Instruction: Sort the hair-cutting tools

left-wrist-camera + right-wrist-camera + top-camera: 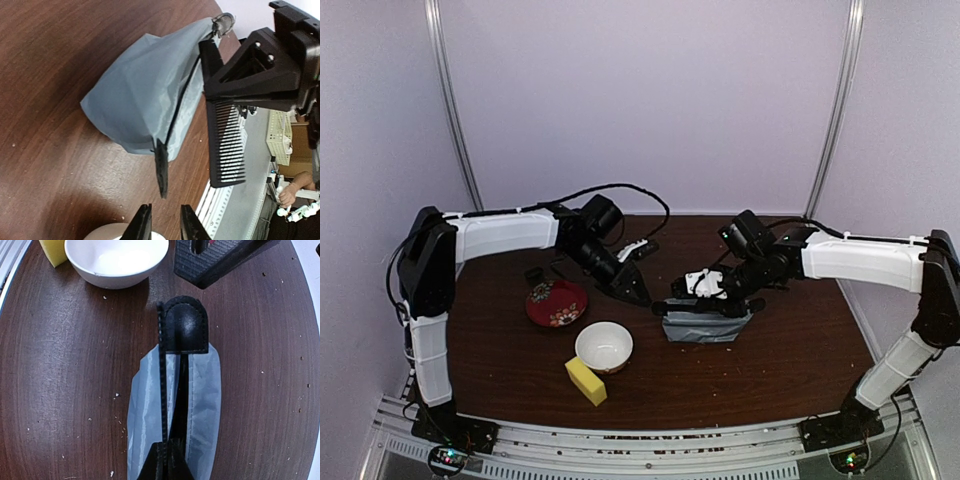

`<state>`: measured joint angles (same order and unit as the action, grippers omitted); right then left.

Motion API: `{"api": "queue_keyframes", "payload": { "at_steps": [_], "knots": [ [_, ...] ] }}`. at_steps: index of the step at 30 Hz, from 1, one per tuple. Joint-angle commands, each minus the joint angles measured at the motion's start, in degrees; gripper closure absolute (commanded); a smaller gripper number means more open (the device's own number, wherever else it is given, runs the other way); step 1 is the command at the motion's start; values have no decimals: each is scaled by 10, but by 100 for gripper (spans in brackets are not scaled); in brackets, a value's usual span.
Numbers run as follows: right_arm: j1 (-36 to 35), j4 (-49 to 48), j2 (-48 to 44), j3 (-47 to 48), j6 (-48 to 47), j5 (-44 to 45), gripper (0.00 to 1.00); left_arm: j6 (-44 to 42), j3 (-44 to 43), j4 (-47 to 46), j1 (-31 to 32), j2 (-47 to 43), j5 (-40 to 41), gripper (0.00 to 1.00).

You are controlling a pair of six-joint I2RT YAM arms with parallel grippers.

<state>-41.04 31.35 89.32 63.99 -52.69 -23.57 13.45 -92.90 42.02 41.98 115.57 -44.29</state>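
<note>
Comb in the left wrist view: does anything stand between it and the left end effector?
Nothing visible does. The comb is beside the grey pouch, ahead of the left end effector, with only tabletop seen between them.

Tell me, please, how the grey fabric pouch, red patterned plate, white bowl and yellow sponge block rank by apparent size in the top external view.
Largest: grey fabric pouch, widest though partly hidden.
Next: red patterned round plate and white round bowl look alike; not ranked.
Smallest: yellow rectangular sponge block.
</note>
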Motion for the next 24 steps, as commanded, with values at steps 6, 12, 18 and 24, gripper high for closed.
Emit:
{"api": "queue_keyframes", "payload": {
  "at_steps": [6, 12, 18, 24],
  "knots": [
    [10, -5, 7, -15, -2, -1, 100, 32, 21, -61, -4, -18, -39, 80],
    [12, 0, 16, -12, -2, 6, 100, 60, 36, -93, 0, -6, -54, 79],
    [15, -6, 19, -11, 0, 10, 100, 72, 38, -108, 10, 10, -62, 78],
    [24, -3, 30, -4, 1, 13, 100, 84, 41, -122, 11, 16, -59, 86]
  ]
}}
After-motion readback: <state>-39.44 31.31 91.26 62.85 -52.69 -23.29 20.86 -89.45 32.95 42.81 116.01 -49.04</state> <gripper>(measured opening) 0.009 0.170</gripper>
